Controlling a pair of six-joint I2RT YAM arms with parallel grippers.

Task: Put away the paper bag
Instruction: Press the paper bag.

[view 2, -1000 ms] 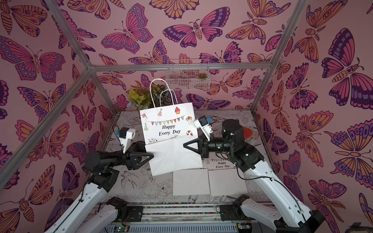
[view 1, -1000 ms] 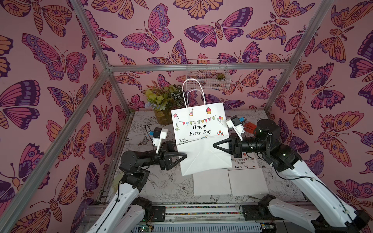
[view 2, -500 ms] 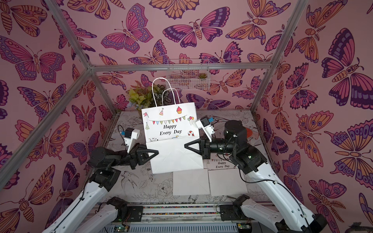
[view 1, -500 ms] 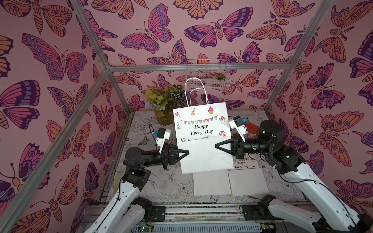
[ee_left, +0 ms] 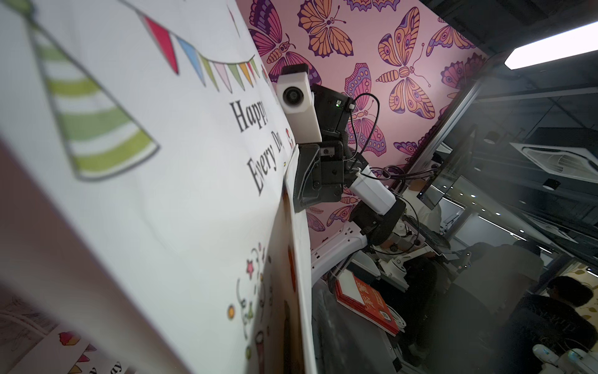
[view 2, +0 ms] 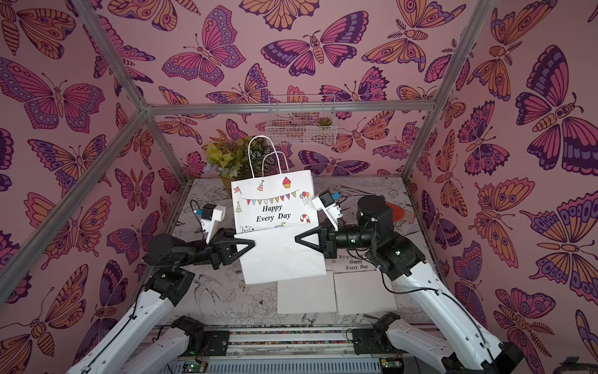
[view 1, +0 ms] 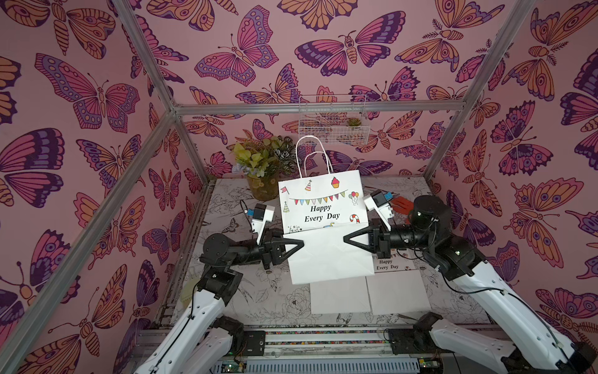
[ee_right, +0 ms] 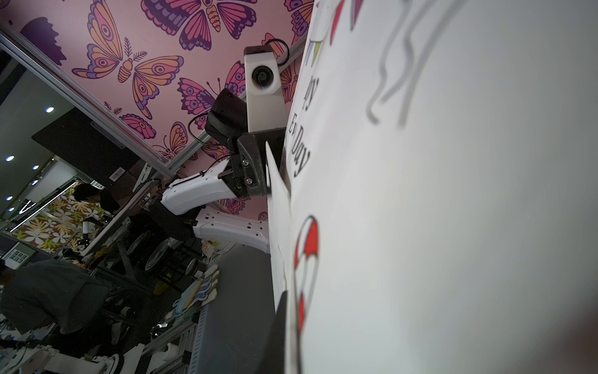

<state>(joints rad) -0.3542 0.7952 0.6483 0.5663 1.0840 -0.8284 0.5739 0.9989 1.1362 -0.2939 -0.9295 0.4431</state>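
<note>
The white paper bag [view 1: 323, 207] [view 2: 275, 210], printed "Happy Every Day", hangs above the table with its handles up and its lower part folded up over the front. My right gripper [view 1: 346, 240] [view 2: 297, 240] is shut on the bag's right edge at the fold. In the right wrist view one black finger [ee_right: 276, 330] lies flat against the bag [ee_right: 453, 226]. My left gripper [view 1: 299, 245] [view 2: 250, 244] reaches over the bag's left edge at the same height. In the left wrist view the bag [ee_left: 161, 194] fills the left half of the picture and hides my jaws.
Flat white paper bags [view 1: 369, 291] lie on the table below, one with the print showing [view 1: 388, 264]. A potted plant [view 1: 262, 168] stands at the back left. A wire basket [view 1: 331, 119] hangs on the back wall. A red thing [view 1: 403, 204] lies behind my right arm.
The bag and both grippers have hardly moved. The left gripper has slid a little further onto the bag's left edge.
</note>
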